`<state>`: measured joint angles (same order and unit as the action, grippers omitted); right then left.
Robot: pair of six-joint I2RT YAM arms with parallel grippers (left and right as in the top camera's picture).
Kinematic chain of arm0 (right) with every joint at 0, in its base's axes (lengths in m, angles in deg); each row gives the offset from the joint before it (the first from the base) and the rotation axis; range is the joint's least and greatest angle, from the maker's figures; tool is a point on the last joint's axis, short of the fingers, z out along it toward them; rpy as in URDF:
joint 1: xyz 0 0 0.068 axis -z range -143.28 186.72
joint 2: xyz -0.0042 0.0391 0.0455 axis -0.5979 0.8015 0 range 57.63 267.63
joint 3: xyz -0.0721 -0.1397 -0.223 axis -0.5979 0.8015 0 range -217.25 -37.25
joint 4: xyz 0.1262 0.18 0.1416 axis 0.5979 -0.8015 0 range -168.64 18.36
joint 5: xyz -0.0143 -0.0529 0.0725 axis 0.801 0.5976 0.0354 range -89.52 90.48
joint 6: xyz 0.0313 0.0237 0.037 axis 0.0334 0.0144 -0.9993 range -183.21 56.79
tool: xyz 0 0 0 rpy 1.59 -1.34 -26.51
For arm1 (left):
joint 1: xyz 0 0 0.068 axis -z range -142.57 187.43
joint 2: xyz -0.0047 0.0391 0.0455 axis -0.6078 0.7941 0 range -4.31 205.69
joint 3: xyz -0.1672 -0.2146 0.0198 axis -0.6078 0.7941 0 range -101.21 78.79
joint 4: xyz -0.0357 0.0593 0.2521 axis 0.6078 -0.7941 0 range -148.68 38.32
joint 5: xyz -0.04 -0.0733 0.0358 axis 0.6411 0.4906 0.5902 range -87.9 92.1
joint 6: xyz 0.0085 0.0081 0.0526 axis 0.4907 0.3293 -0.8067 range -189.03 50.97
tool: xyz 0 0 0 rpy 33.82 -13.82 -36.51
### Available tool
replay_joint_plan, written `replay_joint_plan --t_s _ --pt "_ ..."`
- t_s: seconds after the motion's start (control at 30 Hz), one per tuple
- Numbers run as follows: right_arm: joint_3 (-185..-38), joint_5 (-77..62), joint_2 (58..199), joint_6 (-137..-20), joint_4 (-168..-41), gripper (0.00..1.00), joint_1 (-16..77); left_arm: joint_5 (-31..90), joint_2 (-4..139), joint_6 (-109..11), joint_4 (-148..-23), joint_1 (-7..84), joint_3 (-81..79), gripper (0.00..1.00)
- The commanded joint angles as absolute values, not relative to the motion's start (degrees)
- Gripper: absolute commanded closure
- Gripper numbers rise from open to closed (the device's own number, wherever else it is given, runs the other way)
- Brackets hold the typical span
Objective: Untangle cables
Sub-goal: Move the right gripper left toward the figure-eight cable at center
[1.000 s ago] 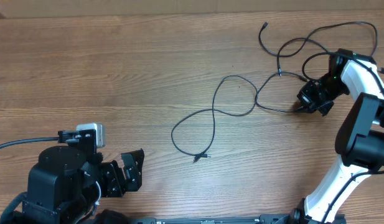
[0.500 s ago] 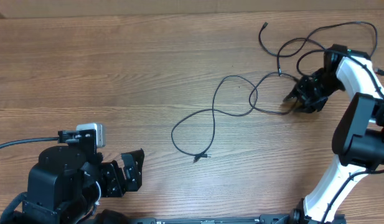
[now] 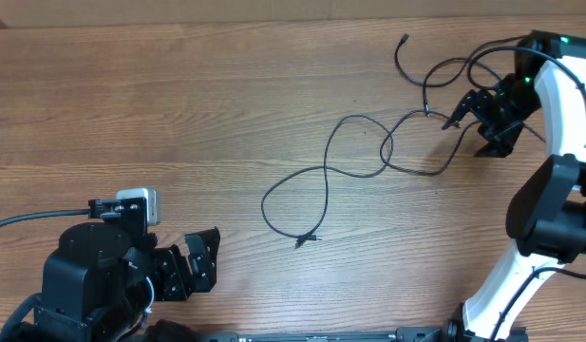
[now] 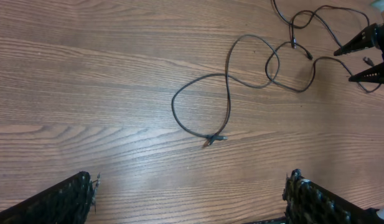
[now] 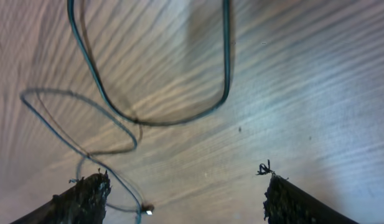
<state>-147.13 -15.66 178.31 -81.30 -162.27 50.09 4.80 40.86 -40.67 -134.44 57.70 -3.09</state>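
We saw the right tool [image 3: 468,136] spread open and empty beside the tangled cables [image 3: 326,170] on the surface [image 3: 179,114]; left tool [image 3: 205,258] sat open too, well apart.

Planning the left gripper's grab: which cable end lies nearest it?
The cable end finishing the central loop; the loop's other end lies right beside it, and the other visible ends lie much farther away, across the table.
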Motion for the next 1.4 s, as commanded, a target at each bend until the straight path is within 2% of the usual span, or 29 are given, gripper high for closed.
replay_joint_plan --t_s 0.0,0.3,0.6,0.73,0.8,1.1,1.37 --pt "-148.56 -14.54 172.59 -80.42 -162.93 0.19 47.01 4.02 40.97 -41.15 -134.38 58.07 -3.20 0.00" --pt "-148.53 -14.54 161.16 -80.75 -165.71 0.19 37.87 4.02 40.97 -41.15 -134.38 58.07 -3.20 0.01" --pt "-145.58 -14.54 159.45 -81.97 -165.31 0.06 23.01 4.02 40.97 -41.15 -134.38 58.09 -3.20 0.00" --pt "-140.38 -14.52 159.45 -84.42 -160.96 0.05 16.47 4.02 40.97 -41.15 -134.38 58.07 -3.20 0.01" --pt "-137.06 -14.30 159.47 -85.86 -157.55 0.00 13.41 4.02 40.97 -41.15 -134.38 58.09 -3.20 0.01" --pt "-121.02 -9.54 159.50 -97.67 -139.54 0.01 5.28 4.02 40.97 -41.15 -134.38 58.09 -3.20 0.00" --pt "-107.51 -7.70 159.54 -105.69 -125.60 0.17 1.59 4.02 40.97 -41.15 -134.38 58.07 -3.20 0.01"
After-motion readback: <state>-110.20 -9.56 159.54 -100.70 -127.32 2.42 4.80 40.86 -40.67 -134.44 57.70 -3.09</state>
